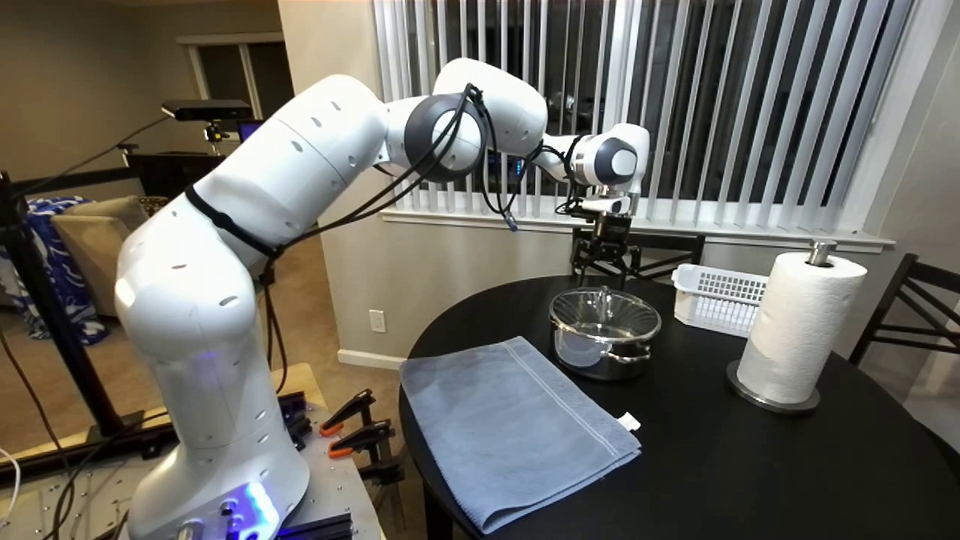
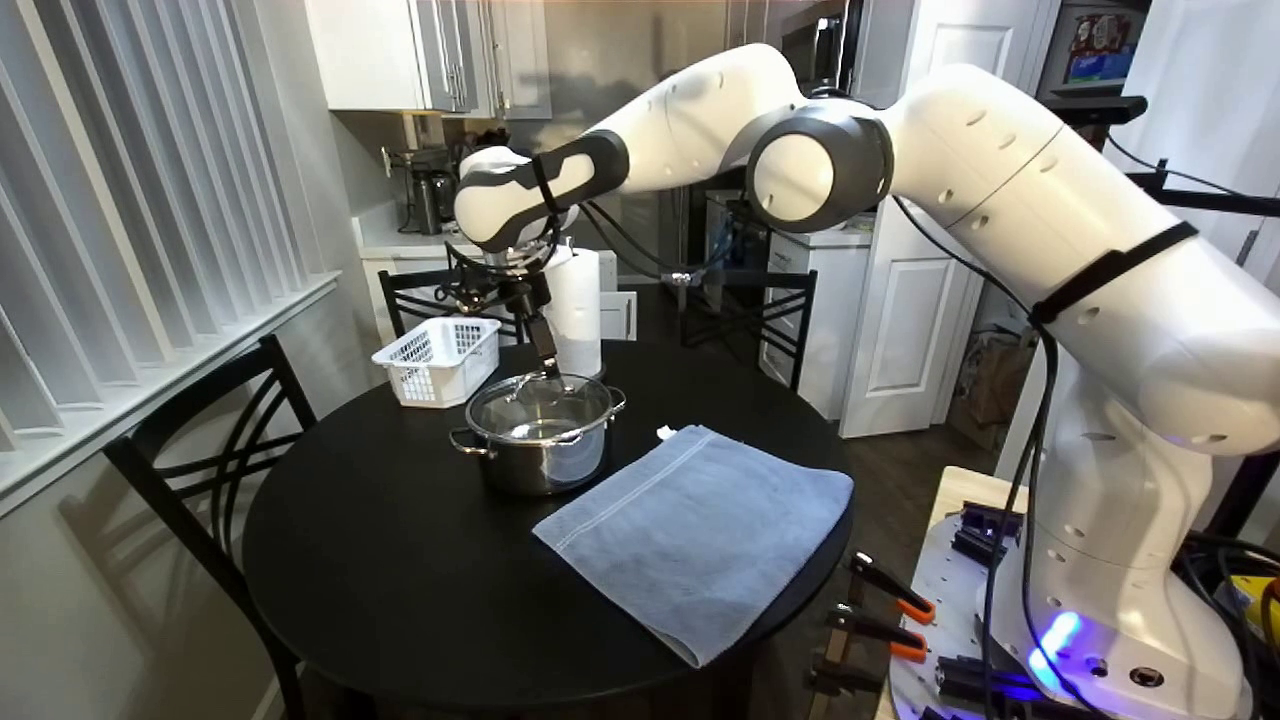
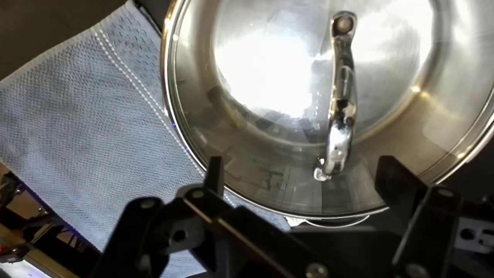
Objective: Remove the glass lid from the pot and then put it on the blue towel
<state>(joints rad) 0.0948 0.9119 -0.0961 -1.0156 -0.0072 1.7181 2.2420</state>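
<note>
Lid on pot — towel just beside, perhaps touching.

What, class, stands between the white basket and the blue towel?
The pot, topped by its glass lid, stands between the basket and the towel; both exterior views show it.

The pot is covered by the glass lid, through which its shiny bottom can be seen. The curved metal handle is flanked at its near end by the claw, its fingers spread, gaps visible on both sides. The blue towel is seen to the left, dark tabletop to the right.
</note>
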